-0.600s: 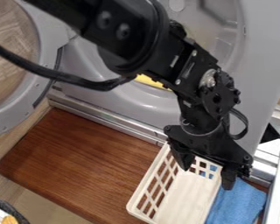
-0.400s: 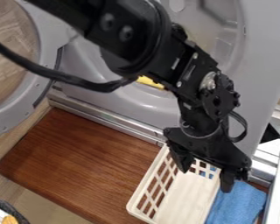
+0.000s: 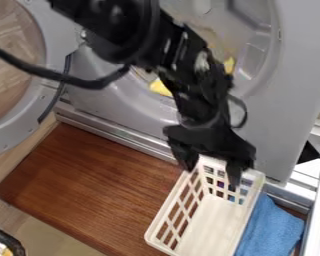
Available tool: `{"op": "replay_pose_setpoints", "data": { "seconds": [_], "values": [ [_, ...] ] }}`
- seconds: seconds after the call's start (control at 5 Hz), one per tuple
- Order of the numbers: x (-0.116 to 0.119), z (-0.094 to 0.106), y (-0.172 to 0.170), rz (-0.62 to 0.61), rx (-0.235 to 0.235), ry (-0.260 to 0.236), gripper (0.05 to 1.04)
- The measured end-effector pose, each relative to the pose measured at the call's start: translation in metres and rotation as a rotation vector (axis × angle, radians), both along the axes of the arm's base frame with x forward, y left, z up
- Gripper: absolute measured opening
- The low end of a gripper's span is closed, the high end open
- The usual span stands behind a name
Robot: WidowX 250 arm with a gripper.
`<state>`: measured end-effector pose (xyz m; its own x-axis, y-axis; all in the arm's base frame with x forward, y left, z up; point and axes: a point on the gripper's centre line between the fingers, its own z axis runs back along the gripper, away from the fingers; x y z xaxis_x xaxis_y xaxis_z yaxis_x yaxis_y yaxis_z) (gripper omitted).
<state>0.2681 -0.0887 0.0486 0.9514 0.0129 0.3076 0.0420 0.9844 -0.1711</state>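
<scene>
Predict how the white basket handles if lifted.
Basket looks light for its size: open lattice sides. Likely fairly stiff, given its upright walls. Lifted by the end near the gripper, its long body might dip at the far end.

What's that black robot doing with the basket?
The robot's gripper is at the far end of the white basket, its fingers apart. I can't tell if they touch it. The basket sits on a brown board, with a blue cloth beside it. Behind is a grey machine.
</scene>
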Motion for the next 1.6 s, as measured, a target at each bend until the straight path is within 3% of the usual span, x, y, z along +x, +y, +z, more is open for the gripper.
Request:
{"op": "replay_pose_setpoints", "data": {
  "seconds": [0.4,0.6,1.2,1.4,1.6],
  "values": [
    [0.049,0.009,0.034,0.065,0.002,-0.051,0.999],
    [0.073,0.021,0.046,0.059,0.027,-0.098,0.999],
    [0.109,0.010,0.076,0.084,0.059,-0.067,0.999],
    [0.112,-0.005,0.077,0.085,0.029,-0.044,0.946],
    [0.113,-0.009,0.080,0.102,0.048,-0.059,0.661]
  ]
}}
